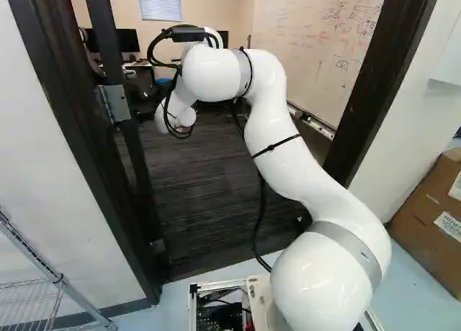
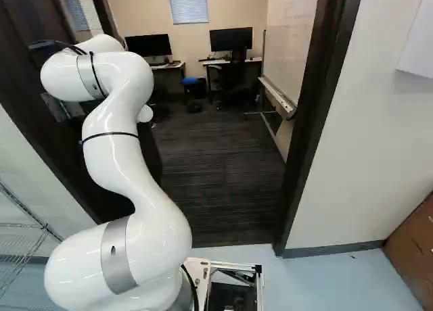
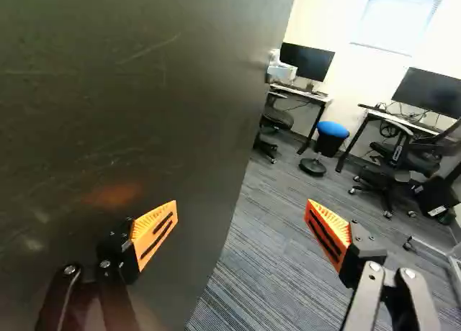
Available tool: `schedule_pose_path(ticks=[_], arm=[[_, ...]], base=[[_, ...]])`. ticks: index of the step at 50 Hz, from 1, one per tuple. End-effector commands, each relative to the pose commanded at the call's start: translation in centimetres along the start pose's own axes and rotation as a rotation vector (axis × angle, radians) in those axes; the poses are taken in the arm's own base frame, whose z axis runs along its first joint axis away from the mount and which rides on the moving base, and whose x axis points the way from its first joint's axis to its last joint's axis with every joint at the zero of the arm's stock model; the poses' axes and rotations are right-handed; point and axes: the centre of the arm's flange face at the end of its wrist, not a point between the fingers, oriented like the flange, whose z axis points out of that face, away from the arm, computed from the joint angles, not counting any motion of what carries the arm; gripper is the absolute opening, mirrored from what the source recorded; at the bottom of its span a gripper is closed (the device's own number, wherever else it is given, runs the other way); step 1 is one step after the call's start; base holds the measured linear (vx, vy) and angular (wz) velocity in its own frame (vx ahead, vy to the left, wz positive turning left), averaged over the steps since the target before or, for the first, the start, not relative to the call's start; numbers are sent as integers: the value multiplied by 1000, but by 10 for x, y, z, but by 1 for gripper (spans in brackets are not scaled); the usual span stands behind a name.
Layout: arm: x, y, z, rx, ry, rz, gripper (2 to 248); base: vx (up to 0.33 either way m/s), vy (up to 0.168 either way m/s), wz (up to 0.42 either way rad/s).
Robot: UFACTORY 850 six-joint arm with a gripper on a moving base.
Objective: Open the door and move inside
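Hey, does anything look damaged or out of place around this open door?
The door looks worn: its dark face has faint pale scratches. The orange smudge lower down is probably just the orange pad reflected. I see nothing spilled.

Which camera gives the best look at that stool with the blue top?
The wrist view: the stool shows whole, seat to base. In the right base view it is small; in the left, barely a blue patch.
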Motion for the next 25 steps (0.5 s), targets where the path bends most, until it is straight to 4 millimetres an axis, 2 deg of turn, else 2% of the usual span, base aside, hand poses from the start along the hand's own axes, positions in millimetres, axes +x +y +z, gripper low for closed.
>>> schedule_pose_path(ticks=[9,25], arm=[[-1,5,-5,-6,-6,2,247],[-4,22,-26,-30,-29,12,247]], base=[[0,0,0],[0,0,0]])
